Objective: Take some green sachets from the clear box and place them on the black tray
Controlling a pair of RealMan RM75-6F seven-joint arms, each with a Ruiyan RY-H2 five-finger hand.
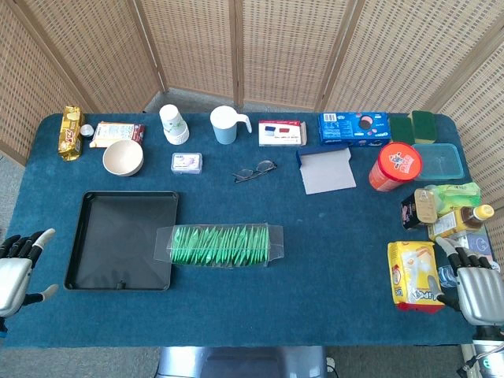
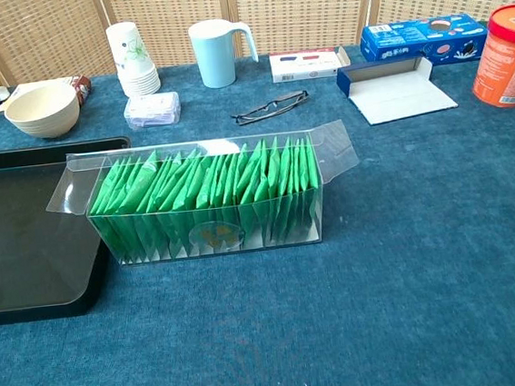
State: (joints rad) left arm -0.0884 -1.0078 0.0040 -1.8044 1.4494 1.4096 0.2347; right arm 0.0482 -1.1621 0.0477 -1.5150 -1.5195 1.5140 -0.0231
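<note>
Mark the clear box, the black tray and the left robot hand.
clear box (image 2: 212,238), chest view, front wall.
black tray (image 1: 118,236), head view, bare floor.
left robot hand (image 1: 17,272), head view, back of the hand.

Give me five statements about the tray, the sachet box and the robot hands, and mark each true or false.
1. The black tray holds no sachets. True.
2. The clear box is shut with a lid. False: it stands open at the top, flaps folded out.
3. The green sachets stand upright in a row inside the box. True.
4. The left robot hand holds a sachet. False: it is open and holds nothing, left of the tray.
5. The right robot hand is above the box. False: it is at the table's right edge.
</note>
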